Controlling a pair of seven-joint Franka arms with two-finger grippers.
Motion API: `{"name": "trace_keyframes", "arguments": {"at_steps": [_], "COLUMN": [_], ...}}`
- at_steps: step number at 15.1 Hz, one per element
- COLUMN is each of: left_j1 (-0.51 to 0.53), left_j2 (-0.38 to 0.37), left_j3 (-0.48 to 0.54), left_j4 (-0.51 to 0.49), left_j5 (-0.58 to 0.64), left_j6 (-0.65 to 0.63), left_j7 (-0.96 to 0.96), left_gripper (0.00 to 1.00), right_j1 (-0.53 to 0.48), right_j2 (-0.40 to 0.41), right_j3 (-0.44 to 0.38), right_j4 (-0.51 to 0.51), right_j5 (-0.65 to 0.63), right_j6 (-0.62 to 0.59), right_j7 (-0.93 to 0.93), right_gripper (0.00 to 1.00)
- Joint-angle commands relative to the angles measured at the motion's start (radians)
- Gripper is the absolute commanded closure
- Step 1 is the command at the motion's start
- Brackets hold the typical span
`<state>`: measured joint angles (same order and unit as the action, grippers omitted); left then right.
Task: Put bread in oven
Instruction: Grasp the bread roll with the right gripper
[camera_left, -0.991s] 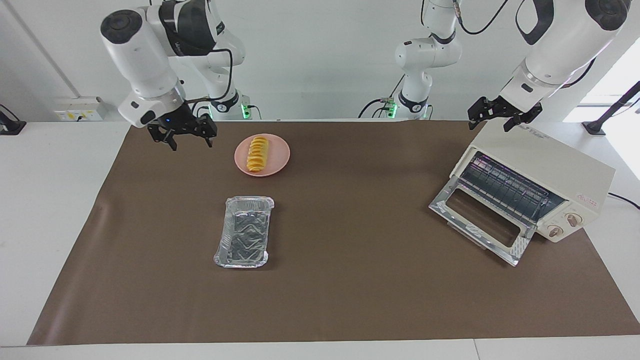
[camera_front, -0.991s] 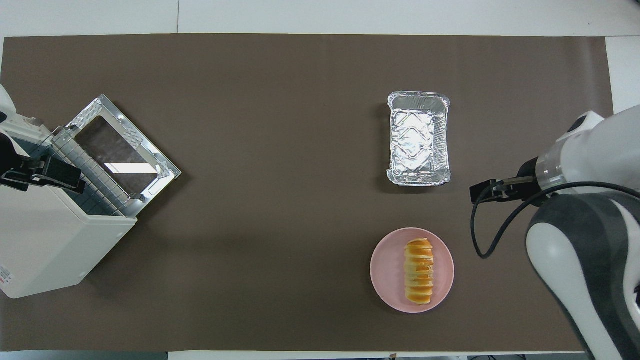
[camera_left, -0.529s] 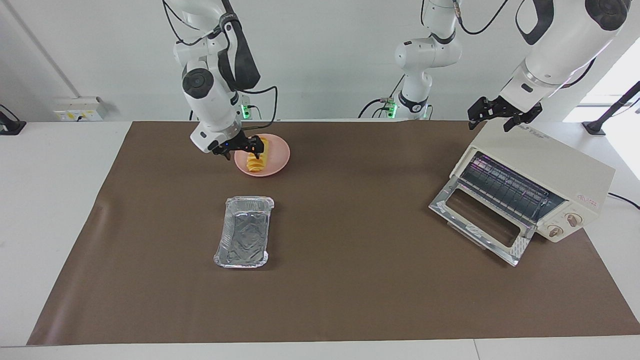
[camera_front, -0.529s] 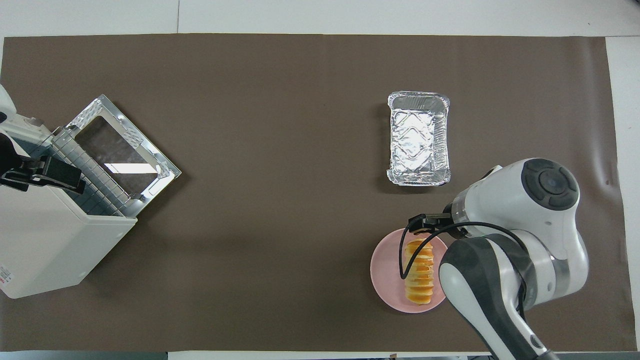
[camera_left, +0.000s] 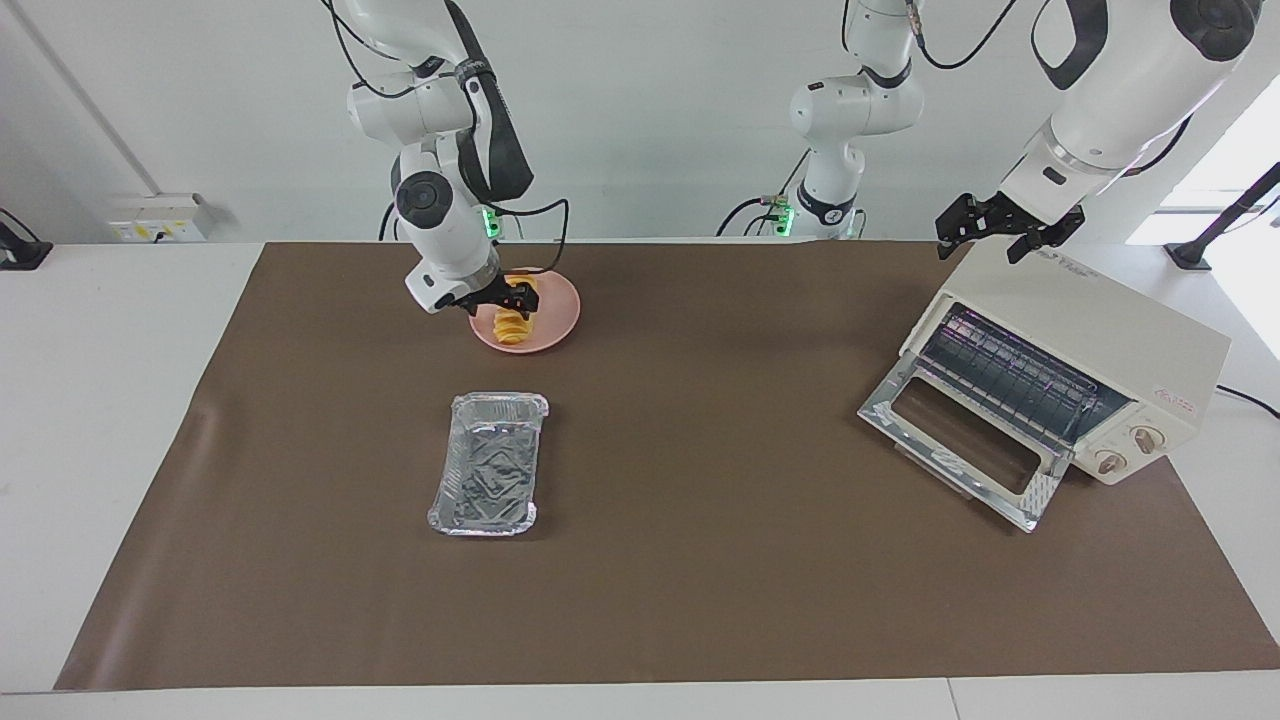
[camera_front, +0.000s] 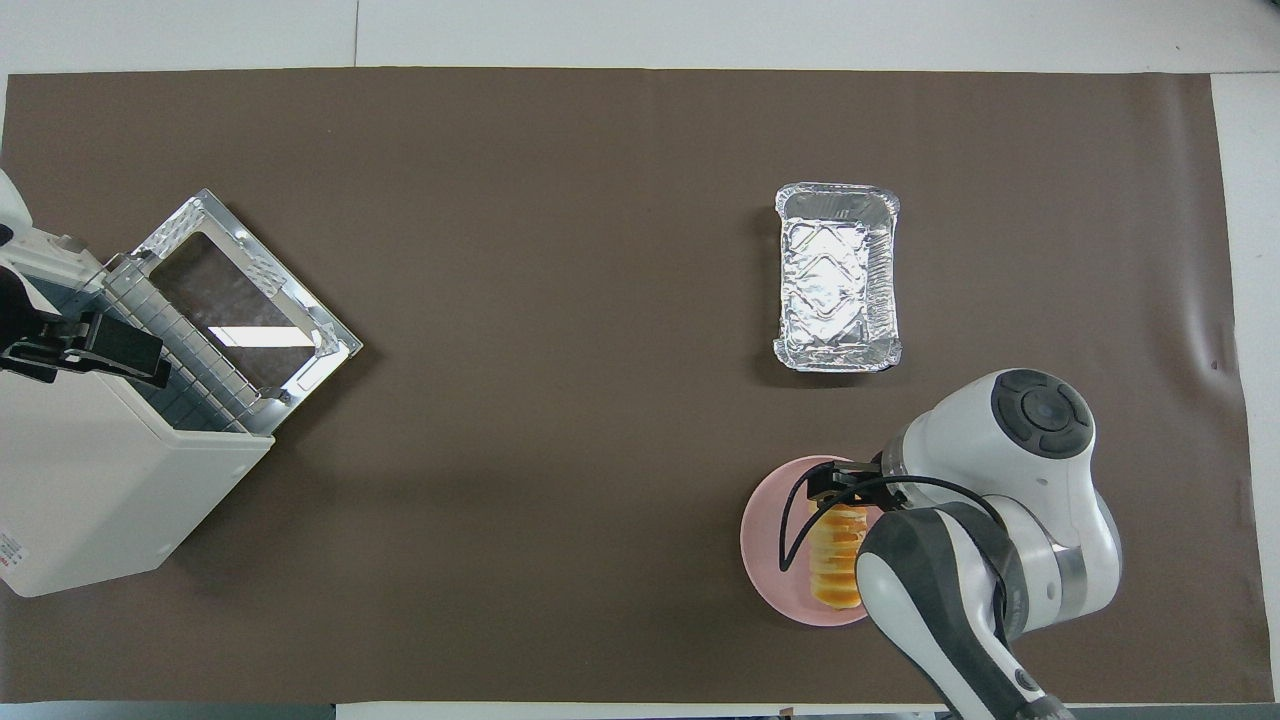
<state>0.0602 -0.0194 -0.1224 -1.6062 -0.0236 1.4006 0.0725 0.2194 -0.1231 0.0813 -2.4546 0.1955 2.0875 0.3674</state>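
Note:
The golden, ridged bread (camera_left: 514, 324) (camera_front: 836, 560) lies on a pink plate (camera_left: 556, 312) (camera_front: 765, 540) close to the robots. My right gripper (camera_left: 503, 297) (camera_front: 836, 491) is low over the loaf's end farther from the robots, open, with a finger on either side of it. Whether the fingers touch the bread I cannot tell. The cream oven (camera_left: 1100, 335) (camera_front: 90, 500) stands at the left arm's end of the table. Its glass door (camera_left: 960, 445) is dropped open and the wire rack shows. My left gripper (camera_left: 980, 248) (camera_front: 120, 352) waits open over the oven's top.
A silver foil tray (camera_left: 488, 462) (camera_front: 838, 275) sits farther from the robots than the plate. A brown mat (camera_left: 700, 560) covers the table. A third arm stands at the back wall.
My right arm swung in from the table's end to the plate and came down over the bread. The left arm, oven, plate and tray stayed put.

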Motion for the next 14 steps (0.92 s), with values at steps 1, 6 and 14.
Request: {"name": "trace_keyframes", "arguments": {"at_steps": [1,6,14], "left_j1": [0.012,0.012,0.012], "left_j2": [-0.025,-0.025,-0.025], "left_j3": [-0.006,-0.006,-0.006], "left_j4": [-0.029,-0.029,-0.029], "left_j5": [0.011,0.011,0.011], "left_j6": [0.018,0.018,0.018], "left_j7": [0.004,0.004,0.004], "left_gripper": [0.00,0.00,0.00], "right_j1": [-0.003,-0.002,0.028], "right_j2": [-0.023,-0.024,-0.021], "right_j3": [0.003,0.003,0.003], "right_j4": [-0.041,-0.049,-0.064], "right_j5": [0.042,0.051,0.081], "right_j6": [0.023,0.025,0.065], "right_j7": [0.028,0.028,0.028], "right_gripper": [0.04,0.19,0.35]}}
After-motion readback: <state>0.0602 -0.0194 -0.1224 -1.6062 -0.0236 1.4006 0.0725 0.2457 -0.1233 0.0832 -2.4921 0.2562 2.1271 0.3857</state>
